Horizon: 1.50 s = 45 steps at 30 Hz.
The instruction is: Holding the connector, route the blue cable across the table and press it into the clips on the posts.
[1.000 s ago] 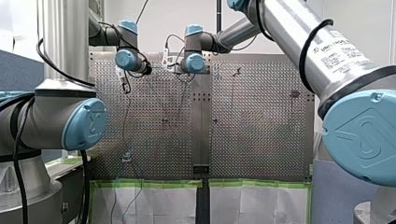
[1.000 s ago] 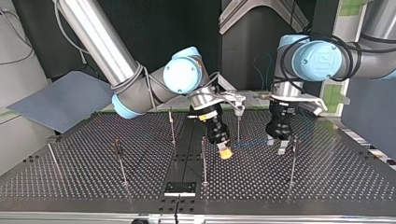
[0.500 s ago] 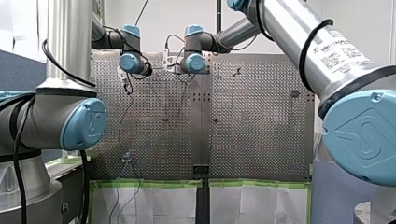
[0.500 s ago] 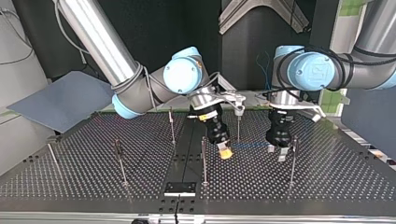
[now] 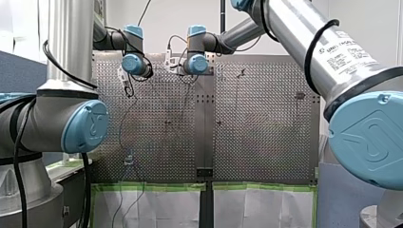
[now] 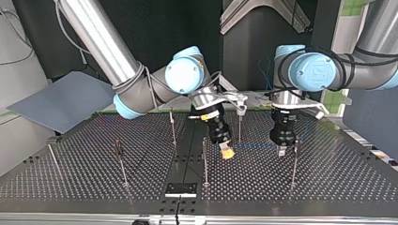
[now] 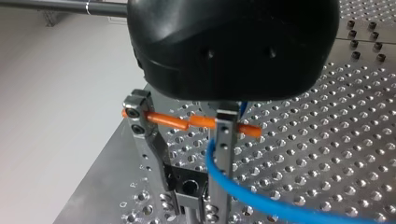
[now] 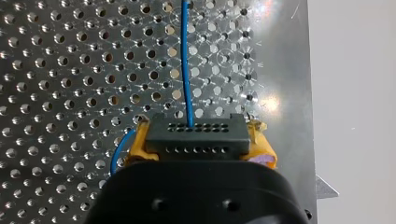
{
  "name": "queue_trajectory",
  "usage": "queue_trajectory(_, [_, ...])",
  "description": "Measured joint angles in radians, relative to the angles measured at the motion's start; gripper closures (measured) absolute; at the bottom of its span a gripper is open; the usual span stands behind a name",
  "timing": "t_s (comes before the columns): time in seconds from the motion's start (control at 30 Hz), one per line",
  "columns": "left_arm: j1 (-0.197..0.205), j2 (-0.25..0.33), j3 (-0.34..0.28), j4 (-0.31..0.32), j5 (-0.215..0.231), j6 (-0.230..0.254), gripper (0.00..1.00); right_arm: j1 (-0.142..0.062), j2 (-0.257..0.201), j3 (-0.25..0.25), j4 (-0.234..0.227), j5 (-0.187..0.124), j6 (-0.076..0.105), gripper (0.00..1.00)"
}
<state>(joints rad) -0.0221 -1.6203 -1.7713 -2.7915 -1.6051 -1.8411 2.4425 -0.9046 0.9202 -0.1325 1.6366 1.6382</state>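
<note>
1. Perforated metal table under both arms, with thin posts standing across it.
2. Black connector is clamped between the yellow pads of my right gripper, low over the table's middle.
3. Blue cable leaves the connector straight ahead, and in the top view it stretches level towards my left gripper.
4. Metal prongs of the clip by my left gripper stand apart. The cable curves past one of them and orange rods cross between.
5. One tall post stands just beside my left gripper.
</note>
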Motion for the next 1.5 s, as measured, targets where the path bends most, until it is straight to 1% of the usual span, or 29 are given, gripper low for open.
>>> queue_trajectory(0.2, [-0.005,0.0,-0.009,-0.018,-0.018,0.009,1.0,0.001,0.0,0.001,0.01,0.0,0.003,1.0])
queue_trajectory(0.37, [-0.015,0.0,-0.045,-0.033,-0.032,0.02,1.0,0.003,0.001,0.005,0.019,0.001,0.007,1.0])
queue_trajectory(0.5, [-0.02,0.0,-0.077,-0.022,-0.036,0.026,1.0,0.003,0.006,0.022,0.023,0.003,0.009,1.0])
queue_trajectory(0.67, [-0.025,0.0,-0.122,0.009,-0.045,0.028,1.0,0.004,0.031,0.035,0.044,0.003,0.009,1.0])
queue_trajectory(0.8, [-0.031,0.0,-0.158,0.012,-0.048,0.029,1.0,0.006,0.047,0.042,0.068,0.004,0.008,1.0])
queue_trajectory(0.97, [-0.038,-0.003,-0.201,0.02,-0.066,0.031,1.0,0.007,0.051,0.056,0.075,0.004,0.009,1.0])
queue_trajectory(1.07, [-0.043,-0.016,-0.22,0.025,-0.072,0.032,1.0,0.005,0.052,0.066,0.076,0.005,0.01,1.0])
queue_trajectory(1.27, [-0.048,-0.064,-0.23,0.035,-0.078,0.044,1.0,0.001,0.052,0.091,0.076,0.005,0.01,1.0])
queue_trajectory(1.37, [-0.048,-0.089,-0.235,0.047,-0.082,0.043,1.0,-0.002,0.052,0.109,0.075,0.005,0.009,1.0])
queue_trajectory(1.5, [-0.046,-0.101,-0.245,0.067,-0.083,0.039,1.0,-0.003,0.053,0.142,0.074,0.003,0.007,1.0])
